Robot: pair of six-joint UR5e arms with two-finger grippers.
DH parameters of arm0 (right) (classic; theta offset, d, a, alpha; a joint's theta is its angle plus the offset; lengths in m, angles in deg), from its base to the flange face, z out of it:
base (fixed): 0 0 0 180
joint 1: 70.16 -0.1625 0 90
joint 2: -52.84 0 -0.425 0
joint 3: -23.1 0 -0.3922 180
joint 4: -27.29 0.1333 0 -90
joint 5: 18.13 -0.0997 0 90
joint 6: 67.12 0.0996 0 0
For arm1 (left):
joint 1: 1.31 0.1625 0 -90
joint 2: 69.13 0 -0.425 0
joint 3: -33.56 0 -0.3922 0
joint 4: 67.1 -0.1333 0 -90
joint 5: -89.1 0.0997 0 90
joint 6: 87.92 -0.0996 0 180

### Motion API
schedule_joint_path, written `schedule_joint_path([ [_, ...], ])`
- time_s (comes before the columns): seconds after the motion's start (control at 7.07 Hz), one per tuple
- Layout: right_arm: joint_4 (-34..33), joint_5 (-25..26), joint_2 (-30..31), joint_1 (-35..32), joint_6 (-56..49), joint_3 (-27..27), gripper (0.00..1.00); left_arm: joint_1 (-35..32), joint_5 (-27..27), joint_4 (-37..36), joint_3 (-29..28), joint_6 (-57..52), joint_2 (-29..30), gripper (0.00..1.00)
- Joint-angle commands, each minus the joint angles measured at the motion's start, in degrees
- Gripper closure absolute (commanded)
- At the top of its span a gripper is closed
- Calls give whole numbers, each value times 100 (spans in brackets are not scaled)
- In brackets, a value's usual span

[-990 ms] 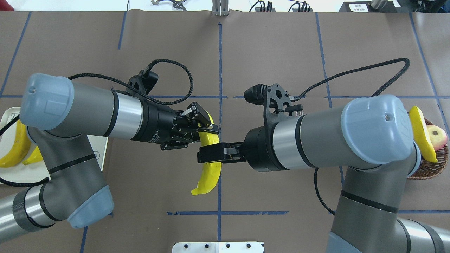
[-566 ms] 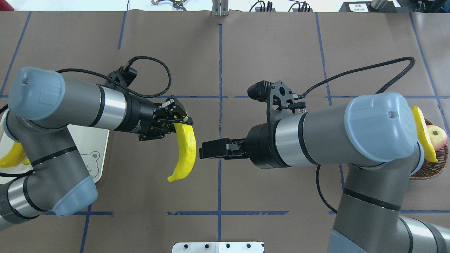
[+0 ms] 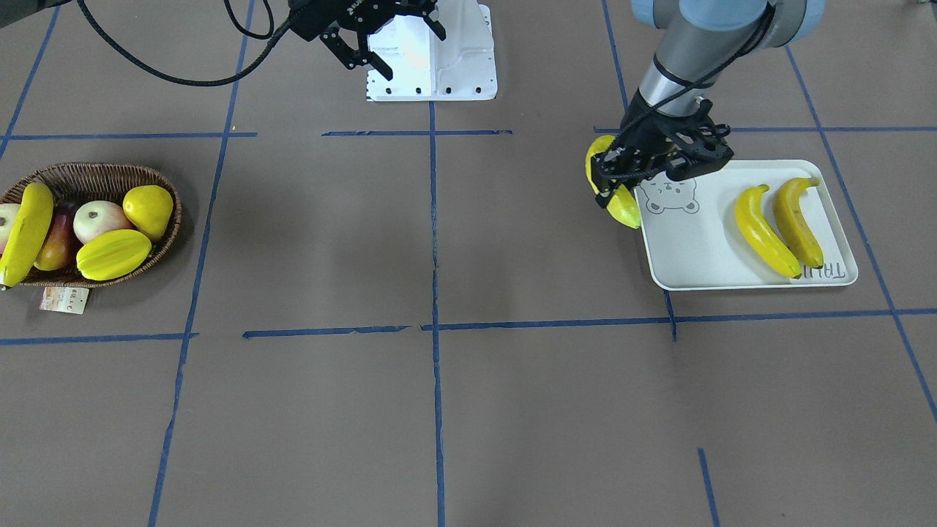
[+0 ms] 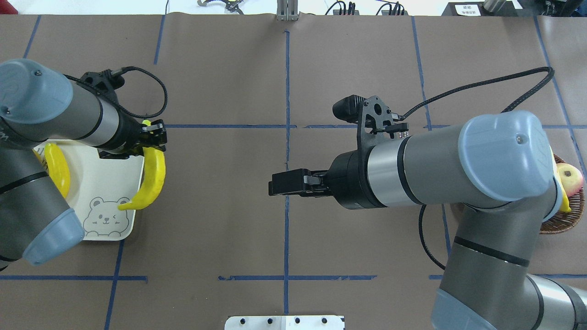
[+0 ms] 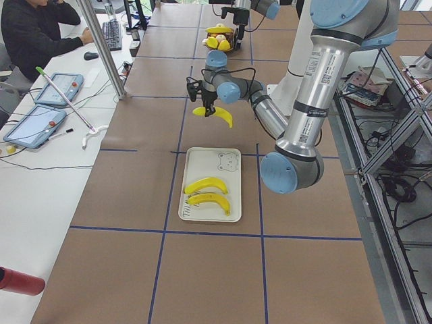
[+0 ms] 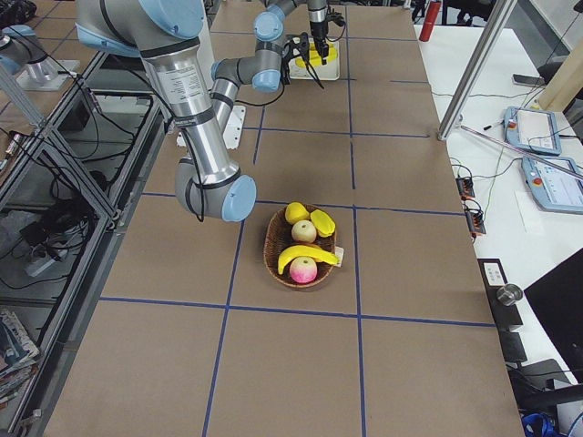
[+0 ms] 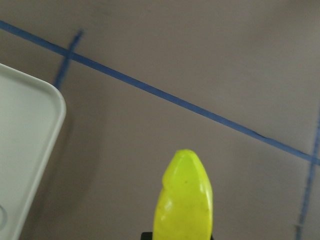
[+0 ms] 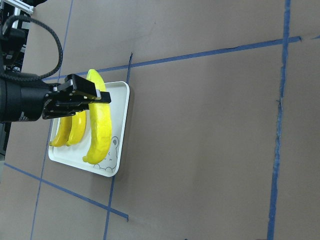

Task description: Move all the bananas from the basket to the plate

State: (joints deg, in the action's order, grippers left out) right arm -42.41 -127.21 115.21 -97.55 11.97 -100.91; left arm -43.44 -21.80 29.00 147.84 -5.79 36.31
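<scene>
left jaws: gripping banana (image 4: 153, 176) at plate (image 4: 98, 183) edge | right jaws: apart, empty | 2 bananas (image 3: 763, 230) on plate

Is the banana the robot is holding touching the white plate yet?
Apart. In the exterior left view the held banana hangs in the left gripper, with brown table showing between it and the plate.

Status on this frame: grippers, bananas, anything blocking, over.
Left gripper shut on held banana, aloft at plate edge. Right gripper open, empty, mid-table. Two bananas on plate, last banana in basket. Path looks clear.
</scene>
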Motion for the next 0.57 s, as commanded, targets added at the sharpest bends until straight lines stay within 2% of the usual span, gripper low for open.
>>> schedule_joint_path([
  [0.0,-8,0,64,-99,10,9,0,-171,138,-161,-125,-276,-471,100],
  [0.42,-17,0,144,-240,80,9,0,-234,393,-153,-836,-285,-577,100],
])
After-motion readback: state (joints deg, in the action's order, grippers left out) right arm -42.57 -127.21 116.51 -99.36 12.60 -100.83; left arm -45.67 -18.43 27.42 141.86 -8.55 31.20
